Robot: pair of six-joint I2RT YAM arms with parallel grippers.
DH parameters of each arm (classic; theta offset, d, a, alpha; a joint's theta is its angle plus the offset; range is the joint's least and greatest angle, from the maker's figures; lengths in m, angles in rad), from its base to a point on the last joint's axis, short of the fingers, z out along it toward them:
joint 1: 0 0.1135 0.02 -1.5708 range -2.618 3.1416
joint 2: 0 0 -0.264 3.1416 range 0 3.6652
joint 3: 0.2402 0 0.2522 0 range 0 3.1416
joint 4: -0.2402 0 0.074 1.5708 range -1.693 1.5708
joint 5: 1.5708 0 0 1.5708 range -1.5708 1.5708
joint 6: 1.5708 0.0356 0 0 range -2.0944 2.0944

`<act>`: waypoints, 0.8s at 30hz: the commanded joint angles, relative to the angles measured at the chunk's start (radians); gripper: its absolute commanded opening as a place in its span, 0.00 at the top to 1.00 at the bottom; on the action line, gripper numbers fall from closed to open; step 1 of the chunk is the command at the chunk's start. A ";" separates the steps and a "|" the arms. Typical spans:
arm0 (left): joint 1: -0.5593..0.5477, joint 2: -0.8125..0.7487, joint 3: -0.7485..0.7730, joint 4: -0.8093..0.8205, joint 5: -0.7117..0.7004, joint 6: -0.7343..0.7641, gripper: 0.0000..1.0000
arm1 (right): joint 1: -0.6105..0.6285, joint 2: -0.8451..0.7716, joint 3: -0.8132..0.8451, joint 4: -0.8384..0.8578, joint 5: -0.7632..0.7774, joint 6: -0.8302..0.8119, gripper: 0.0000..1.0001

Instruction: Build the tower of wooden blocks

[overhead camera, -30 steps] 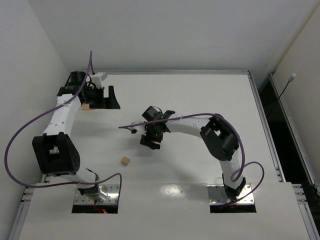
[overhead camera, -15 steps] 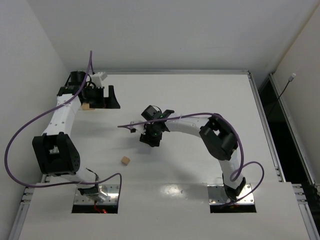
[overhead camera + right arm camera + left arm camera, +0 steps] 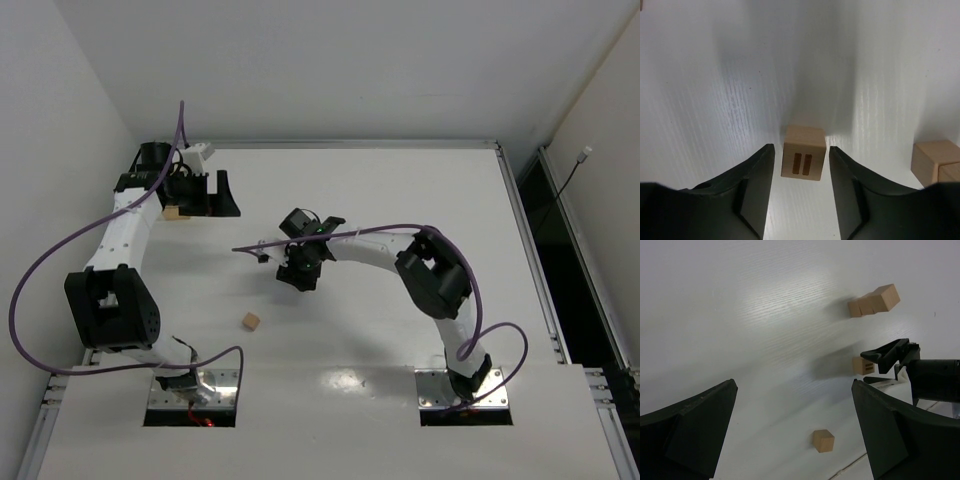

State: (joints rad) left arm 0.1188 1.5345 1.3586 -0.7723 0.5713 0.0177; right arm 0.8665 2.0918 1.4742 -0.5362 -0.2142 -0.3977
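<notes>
The small light tan wooden cube with two dark slots point(image 3: 803, 159) sits at lower centre of the right wrist view, squarely between the right gripper point(image 3: 801, 150) fingers, which are narrow with thin gaps on both sides. The left gripper point(image 3: 794, 385), spread wide, is well apart.

Two arms: left arm point(image 3: 122, 235), right arm point(image 3: 372, 248). Wooden cubes point(image 3: 250, 321): five or six, can't tell if the clump point(image 3: 873, 301) is two or three.
</notes>
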 commanded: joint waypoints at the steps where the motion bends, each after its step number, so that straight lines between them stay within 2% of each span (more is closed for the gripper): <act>1: -0.002 -0.004 0.025 0.025 0.009 0.005 0.02 | 0.005 0.004 0.038 -0.002 -0.021 0.002 0.51; 2: -0.002 -0.004 0.025 0.025 0.009 0.005 0.02 | 0.005 0.004 0.038 -0.002 -0.021 0.002 0.46; 4: -0.002 0.006 0.025 0.025 0.009 0.005 0.02 | 0.005 0.004 0.026 0.007 -0.021 0.002 0.46; 8: -0.002 0.006 0.025 0.025 0.009 0.005 0.02 | -0.004 0.004 0.026 0.007 -0.021 0.002 0.62; 9: -0.002 0.006 0.025 0.025 0.009 0.005 0.02 | -0.004 0.004 0.026 0.007 -0.021 0.002 0.75; 14: -0.002 0.006 0.025 0.025 0.009 0.005 0.02 | -0.004 0.004 0.026 -0.004 -0.021 0.011 0.99; 19: -0.002 0.006 0.025 0.025 0.009 0.005 0.02 | -0.014 -0.021 0.057 -0.065 -0.074 0.002 1.00; 24: -0.002 -0.004 0.016 0.025 0.029 0.024 0.02 | -0.037 -0.073 0.202 -0.286 -0.148 -0.105 1.00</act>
State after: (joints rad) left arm 0.1188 1.5410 1.3586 -0.7689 0.5735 0.0208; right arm 0.8520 2.0933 1.5494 -0.6888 -0.2817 -0.4232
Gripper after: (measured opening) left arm 0.986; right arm 0.295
